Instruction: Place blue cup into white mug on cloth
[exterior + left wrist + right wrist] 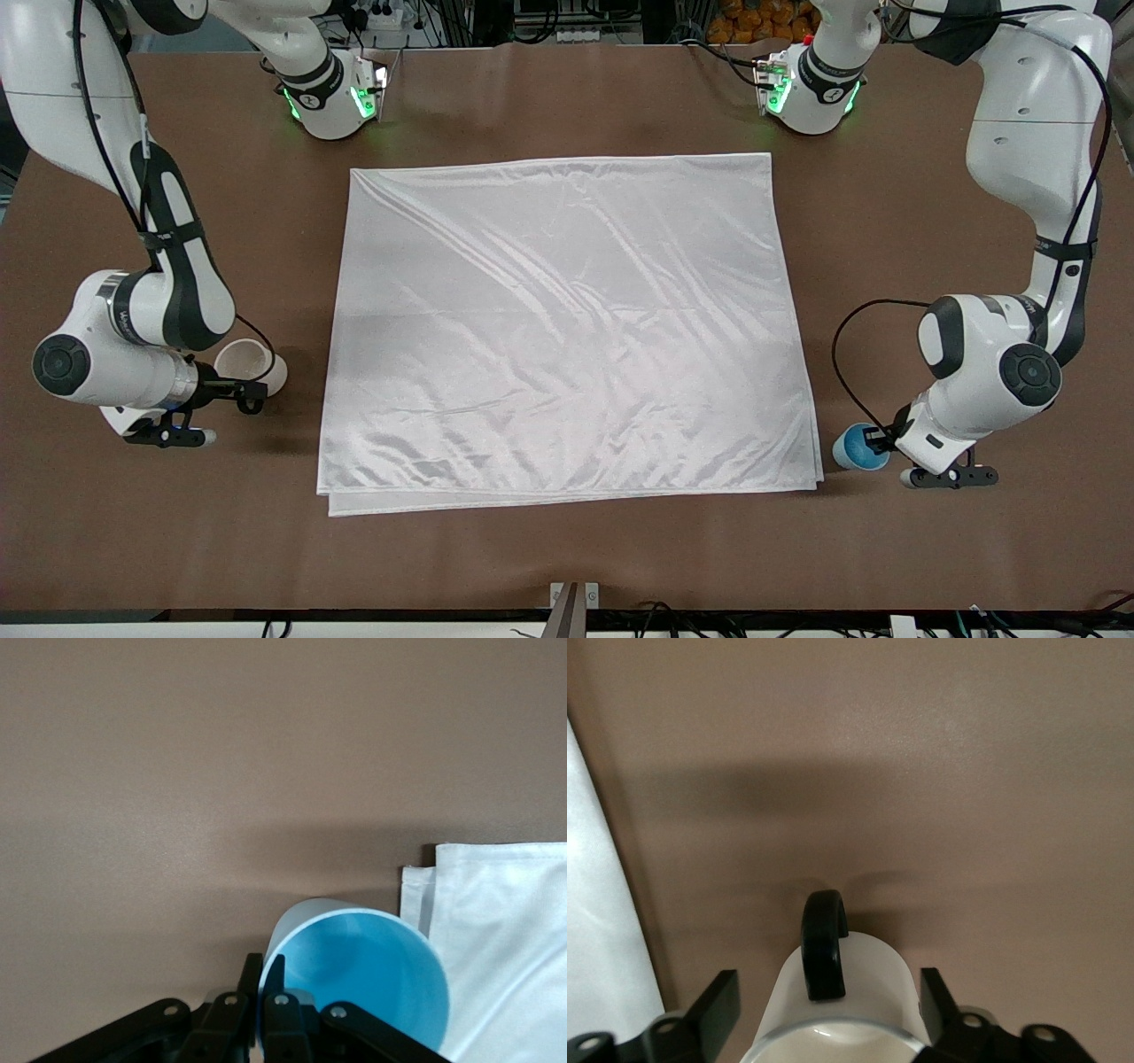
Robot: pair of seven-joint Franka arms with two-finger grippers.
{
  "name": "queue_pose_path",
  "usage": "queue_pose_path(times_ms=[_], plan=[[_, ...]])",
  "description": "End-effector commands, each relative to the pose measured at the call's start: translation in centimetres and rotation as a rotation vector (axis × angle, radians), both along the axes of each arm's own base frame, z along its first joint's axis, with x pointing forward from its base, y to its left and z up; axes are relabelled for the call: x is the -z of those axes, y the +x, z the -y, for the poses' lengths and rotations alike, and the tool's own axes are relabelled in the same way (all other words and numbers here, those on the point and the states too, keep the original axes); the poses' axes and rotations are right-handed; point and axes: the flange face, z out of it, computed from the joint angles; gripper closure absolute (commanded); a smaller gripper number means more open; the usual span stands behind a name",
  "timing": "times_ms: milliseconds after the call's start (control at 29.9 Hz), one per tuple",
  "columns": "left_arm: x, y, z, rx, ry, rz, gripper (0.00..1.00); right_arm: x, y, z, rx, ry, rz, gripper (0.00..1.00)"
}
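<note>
At the lower right of the front view, the left hand (pixel 877 440) is sitting low at the counter (pixel 567 549), its fingers (pixel 273 1010) pinched together on the rim of the blue cup (pixel 856 447). The cup is tilting, its open mouth showing, just beside the cloth's lower right corner.

At the lower left, the right hand (pixel 251 384) is reaching around the white mug (pixel 251 364), its fingers (pixel 719 1001) standing apart on either side of the mug's body and not touching it. The mug's black handle (pixel 824 943) is lying uppermost in the right wrist view.

The cloth (pixel 567 328) is lying spread across the middle of the frame, wrinkled, with neither cup on it.
</note>
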Motion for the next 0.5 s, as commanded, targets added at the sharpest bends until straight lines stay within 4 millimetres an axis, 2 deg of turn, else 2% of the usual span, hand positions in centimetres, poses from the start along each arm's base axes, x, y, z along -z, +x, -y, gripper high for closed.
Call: queue_pose_path(times_ms=[0,200,301,467], plan=[[-0.5,0.4,-0.1,0.008,0.023,0.018,1.0,0.2,0.3,-0.4,-0.015,0.014,0.005,0.46],[-1.1,0.4,-0.1,0.01,0.024,0.024,1.0,0.2,0.3,-0.4,-0.016,0.014,0.005,0.8],[-1.6,0.5,-0.2,0.009,0.024,0.033,1.0,0.2,0.3,-0.4,-0.015,0.014,0.005,0.9],[-1.9,0.6,-0.2,0.008,0.023,0.036,1.0,0.2,0.3,-0.6,-0.024,0.015,0.005,0.99]])
